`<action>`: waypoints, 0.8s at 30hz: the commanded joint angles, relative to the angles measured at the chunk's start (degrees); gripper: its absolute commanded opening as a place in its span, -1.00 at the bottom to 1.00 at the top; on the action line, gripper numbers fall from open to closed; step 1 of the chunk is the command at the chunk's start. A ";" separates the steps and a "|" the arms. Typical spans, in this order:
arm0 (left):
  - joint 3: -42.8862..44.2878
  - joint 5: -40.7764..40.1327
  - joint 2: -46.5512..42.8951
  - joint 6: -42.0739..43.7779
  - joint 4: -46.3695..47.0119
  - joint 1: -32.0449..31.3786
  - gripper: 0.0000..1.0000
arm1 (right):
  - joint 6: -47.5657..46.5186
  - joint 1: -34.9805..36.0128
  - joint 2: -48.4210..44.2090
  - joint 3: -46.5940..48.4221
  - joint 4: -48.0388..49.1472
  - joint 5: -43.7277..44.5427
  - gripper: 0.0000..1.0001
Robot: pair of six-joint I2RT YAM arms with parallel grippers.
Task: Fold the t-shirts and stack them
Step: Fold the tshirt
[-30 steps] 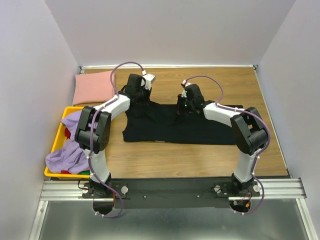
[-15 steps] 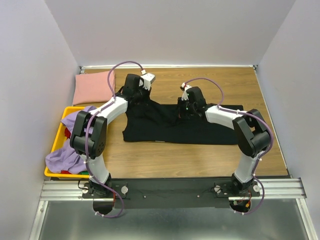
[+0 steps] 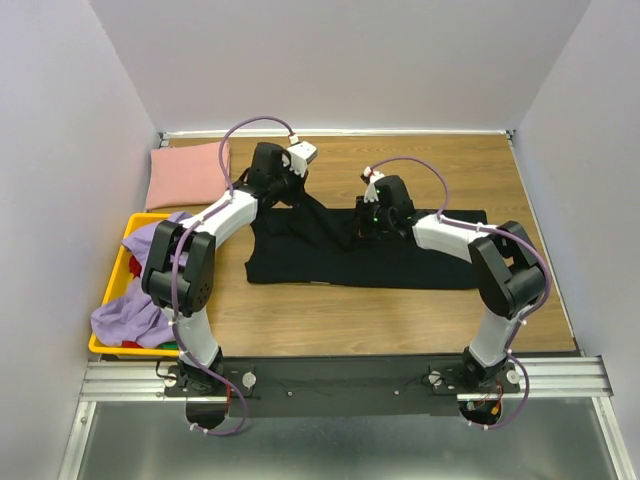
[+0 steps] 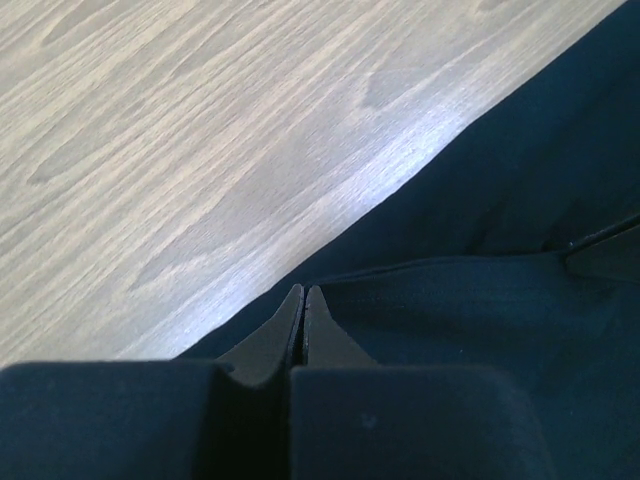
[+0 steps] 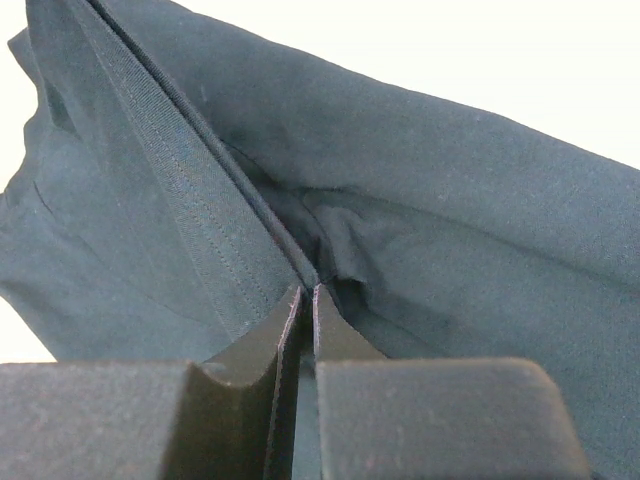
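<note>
The black t-shirt [image 3: 400,262] lies spread across the middle of the table. My left gripper [image 3: 287,192] is shut on its far left edge and lifts the cloth a little; in the left wrist view the gripper [image 4: 304,292] pinches the black hem [image 4: 470,310] above the wood. My right gripper [image 3: 372,222] is shut on the far middle edge; in the right wrist view the gripper [image 5: 306,290] grips a stitched fold [image 5: 190,190]. The dusty pink t-shirt [image 3: 186,172] lies folded at the far left. The lavender t-shirt [image 3: 135,315] hangs over the crate.
A yellow plastic crate [image 3: 112,272] stands at the left edge of the table, holding the lavender cloth and something red. Grey walls close in the table on three sides. A metal rail [image 3: 340,375] runs along the near edge.
My left gripper has risen and moved slightly to the far right, pulling the shirt's far left edge up. My right gripper has shifted a little to the right with its fold.
</note>
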 commanded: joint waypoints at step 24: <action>-12.17 0.48 -9.66 -0.88 1.70 -0.20 -1.00 | -3.85 0.74 -4.58 -4.39 1.29 -5.61 -0.63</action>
